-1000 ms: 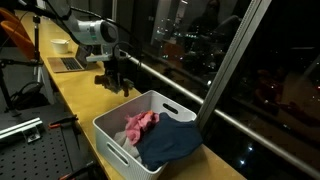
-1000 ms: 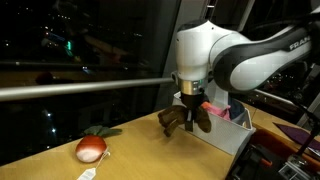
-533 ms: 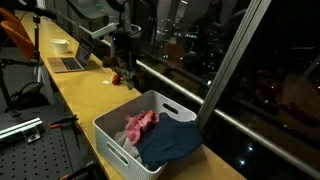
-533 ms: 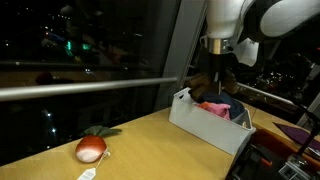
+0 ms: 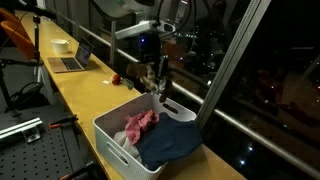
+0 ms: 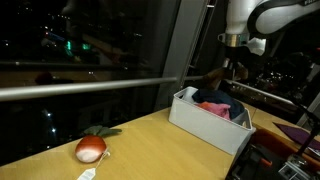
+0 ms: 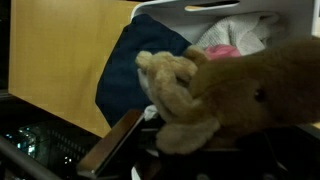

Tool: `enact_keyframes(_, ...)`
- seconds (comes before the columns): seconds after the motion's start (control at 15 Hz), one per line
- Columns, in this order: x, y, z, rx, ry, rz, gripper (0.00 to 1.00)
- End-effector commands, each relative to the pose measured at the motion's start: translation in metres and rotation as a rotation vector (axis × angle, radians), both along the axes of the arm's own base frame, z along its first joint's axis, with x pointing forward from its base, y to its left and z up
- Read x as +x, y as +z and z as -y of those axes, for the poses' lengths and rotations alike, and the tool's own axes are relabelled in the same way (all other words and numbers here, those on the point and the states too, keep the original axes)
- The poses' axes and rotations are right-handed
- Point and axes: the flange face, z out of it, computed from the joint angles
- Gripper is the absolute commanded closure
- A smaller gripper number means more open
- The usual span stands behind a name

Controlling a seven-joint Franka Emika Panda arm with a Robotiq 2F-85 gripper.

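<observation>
A brown plush toy [image 5: 151, 76] hangs in the air just under my gripper [image 5: 152, 64], above the far end of a white bin [image 5: 104, 134]. In the wrist view the plush toy [image 7: 225, 92] fills the lower right and one gripper finger shows at the lower left; the toy still sits at the gripper. Below it the bin [image 7: 205, 8] holds a dark blue cloth [image 7: 125, 65] and a pink cloth [image 7: 224, 50]. In an exterior view the gripper [image 6: 231, 66] hovers over the bin [image 6: 205, 126] near the window.
A red onion-like thing [image 6: 91, 149] lies on the wooden counter [image 6: 140, 150]; the red thing [image 5: 115, 77] is behind the bin. A laptop [image 5: 70, 63] and a white bowl [image 5: 60, 44] are further back. A window rail [image 5: 185, 100] runs along the counter's far edge.
The arm lifted the plush toy off the counter and carried it sideways until it hangs over the white bin.
</observation>
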Motion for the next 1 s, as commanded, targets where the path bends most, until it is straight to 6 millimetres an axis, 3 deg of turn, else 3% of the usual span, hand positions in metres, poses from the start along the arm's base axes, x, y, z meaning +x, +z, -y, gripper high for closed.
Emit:
enact_keyframes(0.0,0.012,-0.007,0.018,0.035,0.056,-0.024,0.45)
enact_keyframes(0.2,0.009,-0.007,0.008,0.028,0.084,-0.035,0.24)
enact_keyframes(0.4,0.008,0.000,-0.019,0.013,0.113,-0.029,0.03)
enact_keyframes(0.47,0.008,0.002,-0.030,0.012,0.129,-0.024,0.00)
enact_keyframes(0.67,0.011,0.003,-0.089,0.012,0.209,-0.013,0.00)
enact_keyframes(0.93,0.027,-0.014,-0.179,0.060,0.347,-0.004,0.00)
